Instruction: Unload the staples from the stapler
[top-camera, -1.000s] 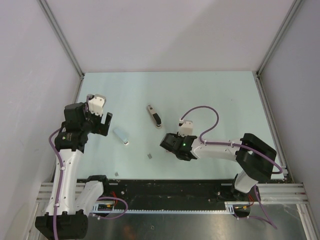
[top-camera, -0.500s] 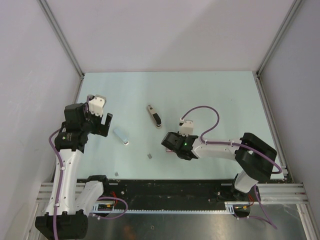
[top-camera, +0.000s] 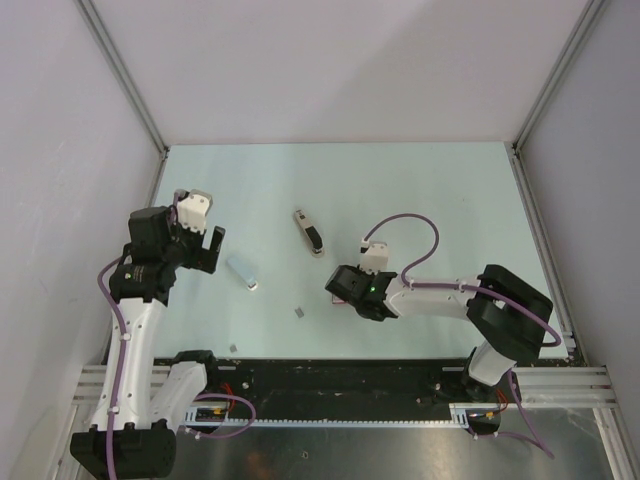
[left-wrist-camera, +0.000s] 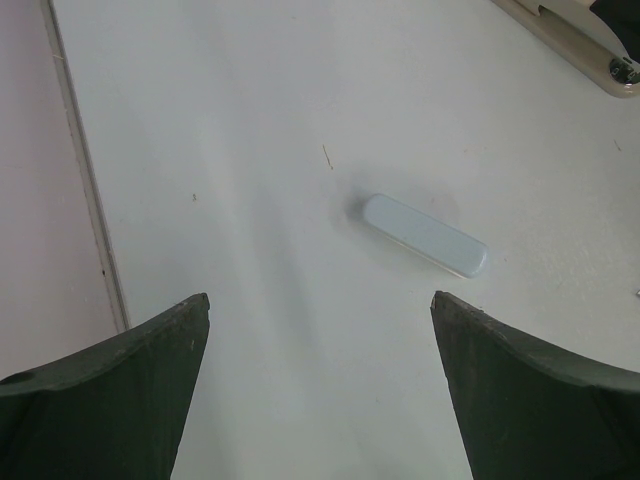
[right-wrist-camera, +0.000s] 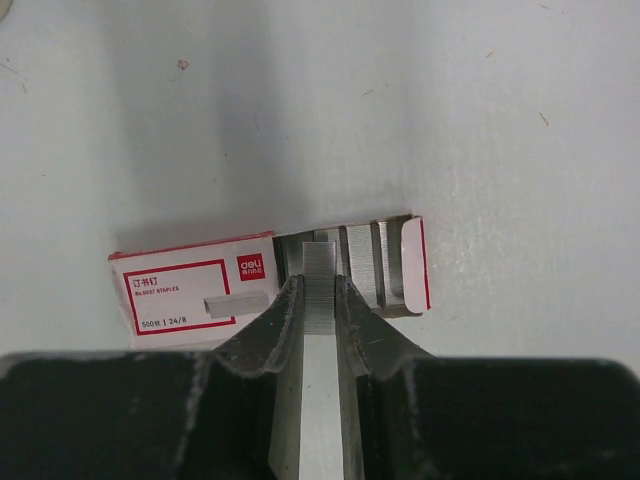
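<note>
Small slim silver-grey metal stapler with black top (top-camera: 309, 233) lies mid pale green desk (top-camera: 430, 190), apart from both arms, probably light, rigid and slick, best pinched across its narrow sides mid-body; left gripper (left-wrist-camera: 320, 305) jaws spread wide and empty, right gripper (right-wrist-camera: 318, 292) jaws clamp a silver strip of staples (right-wrist-camera: 319, 262) over the red-and-white cardboard staple box (right-wrist-camera: 190, 292).

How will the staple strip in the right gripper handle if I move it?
The staple strip is thin, ridged metal, so likely light yet brittle: it may snap along its ridges if knocked. The right gripper pinches only its narrow edges, so it could slip or twist. The staple box looks like light card, apt to slide if nudged.
</note>
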